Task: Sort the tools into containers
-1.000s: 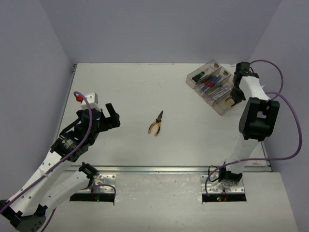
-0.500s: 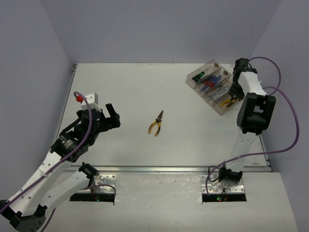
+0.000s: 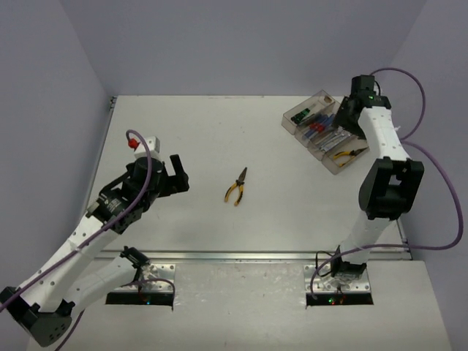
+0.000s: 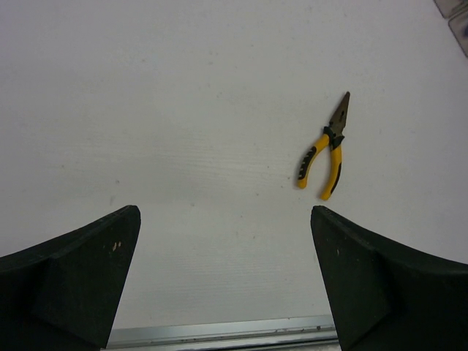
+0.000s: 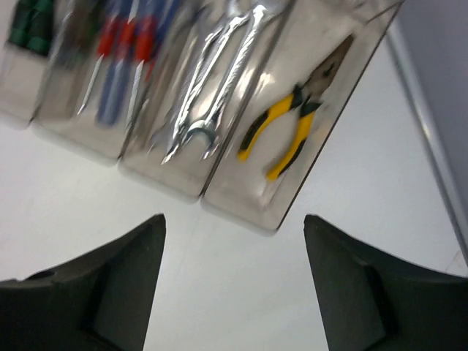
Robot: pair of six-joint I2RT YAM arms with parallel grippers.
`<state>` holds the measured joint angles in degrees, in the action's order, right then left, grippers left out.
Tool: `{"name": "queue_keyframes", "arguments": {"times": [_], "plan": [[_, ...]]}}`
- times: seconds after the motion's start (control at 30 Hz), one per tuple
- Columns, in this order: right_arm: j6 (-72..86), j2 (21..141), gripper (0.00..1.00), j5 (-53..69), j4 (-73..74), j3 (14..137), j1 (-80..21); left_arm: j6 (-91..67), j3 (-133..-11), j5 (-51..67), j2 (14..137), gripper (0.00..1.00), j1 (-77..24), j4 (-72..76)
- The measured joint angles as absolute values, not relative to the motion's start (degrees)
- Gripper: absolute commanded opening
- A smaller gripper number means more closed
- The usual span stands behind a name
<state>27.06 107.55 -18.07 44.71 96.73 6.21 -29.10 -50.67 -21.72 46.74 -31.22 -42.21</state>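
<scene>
One pair of yellow-and-black pliers [image 3: 235,187] [image 4: 325,152] lies loose on the middle of the table. My left gripper [image 3: 178,175] [image 4: 225,216] hangs open and empty to its left, well short of it. The containers [image 3: 335,168] [image 5: 245,208] sit at the far right. Their bins hold a second pair of pliers [image 5: 296,121] [image 3: 349,153], silver wrenches [image 5: 212,88], blue-and-red screwdrivers [image 5: 124,51] and green-handled ones [image 5: 33,22]. My right gripper [image 3: 345,117] [image 5: 234,223] is open and empty above the tray, with nothing between its fingers.
The grey back wall and right wall stand close behind the containers. A metal strip [image 4: 219,335] marks the table's near edge. The purple cable [image 3: 431,168] loops off the right arm beyond the table's right side.
My right gripper has opened and lifted away from the end bin, leaving the pliers lying in it. The left arm has shifted a little down and to the right.
</scene>
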Motion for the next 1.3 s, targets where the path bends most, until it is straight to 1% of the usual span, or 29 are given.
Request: {"name": "queue_keyframes", "arguments": {"times": [0.13, 0.23, 0.33, 0.4, 0.43, 0.47, 0.57, 0.6, 0.67, 0.73, 0.8, 0.9, 0.93, 0.97, 1.0, 1.03, 1.07, 1.1, 1.2, 1.3], "plan": [[25.2, 93.3, 0.77, -13.2, 45.2, 89.1, -4.8, -30.5, -52.8, -15.7, 59.0, 1.0, -32.1, -36.5], [23.8, 85.2, 0.78, -8.1, 44.1, 84.5, -12.5, -30.6, -53.9, -12.3, 70.0, 0.99, -32.8, -34.4], [23.0, 76.9, 0.78, -2.7, 43.6, 75.5, -16.6, -29.2, -59.0, -9.5, 83.3, 0.93, -33.2, -30.5], [22.9, 72.6, 0.78, -0.4, 43.9, 70.4, -17.1, -28.0, -61.0, -8.1, 90.0, 0.9, -33.4, -28.3], [22.9, 70.6, 0.78, 0.6, 43.8, 67.9, -17.1, -27.3, -61.5, -7.3, 92.8, 0.86, -33.6, -27.3], [22.9, 68.9, 0.78, 1.3, 44.0, 65.9, -17.0, -26.7, -62.0, -6.7, 95.2, 0.86, -33.8, -26.6], [22.9, 64.4, 0.78, 3.3, 45.3, 62.2, -17.0, -24.9, -63.3, -5.0, 100.6, 0.74, -34.4, -25.3], [22.8, 63.3, 0.78, 3.8, 45.3, 61.6, -17.0, -24.4, -63.8, -4.8, 101.9, 0.72, -34.6, -25.2], [22.8, 60.9, 0.79, 4.7, 44.8, 60.5, -17.0, -23.4, -66.0, -4.8, 105.0, 0.61, -35.1, -25.3], [22.9, 58.1, 0.8, 5.1, 44.8, 59.3, -17.0, -22.8, -68.2, -5.1, 108.0, 0.52, -35.5, -24.8], [22.9, 55.8, 0.8, 5.5, 44.8, 58.6, -17.0, -22.3, -69.7, -5.5, 109.9, 0.4, -35.8, -24.2], [23.0, 53.5, 0.81, 6.3, 44.8, 58.5, -17.0, -21.9, -70.7, -6.3, 110.9, 0.33, -36.0, -23.8], [23.0, 53.1, 0.82, 6.6, 44.8, 58.5, -17.0, -21.7, -70.8, -6.7, 111.1, 0.29, -36.1, -23.7], [23.1, 52.9, 0.83, 6.8, 44.8, 58.5, -17.0, -21.6, -71.0, -6.8, 111.4, 0.22, -36.2, -23.7], [23.2, 53.0, 0.86, 7.2, 44.7, 58.5, -17.0, -21.3, -71.3, -6.9, 111.6, 0.08, -36.4, -23.8], [23.3, 53.1, 0.87, 7.5, 44.6, 58.5, -17.0, -21.1, -71.4, -7.0, 111.7, 0.01, -36.4, -23.8], [23.6, 53.3, 0.96, 7.9, 44.5, 58.5, -17.0, -20.8, -71.6, -6.9, 111.9, 0.0, -36.4, -23.9], [23.9, 53.5, 0.99, 8.4, 44.1, 58.4, -17.0, -21.2, -71.7, -7.1, 112.0, 0.0, -36.4, -23.6], [24.9, 53.3, 0.99, 10.8, 40.5, 56.0, -17.0, -22.3, -71.0, -6.6, 111.5, 0.0, -36.5, -22.6], [26.8, 52.7, 0.99, 15.4, 34.6, 50.5, -17.0, -25.8, -64.8, -4.6, 107.0, 0.0, -36.4, -20.2]]}}
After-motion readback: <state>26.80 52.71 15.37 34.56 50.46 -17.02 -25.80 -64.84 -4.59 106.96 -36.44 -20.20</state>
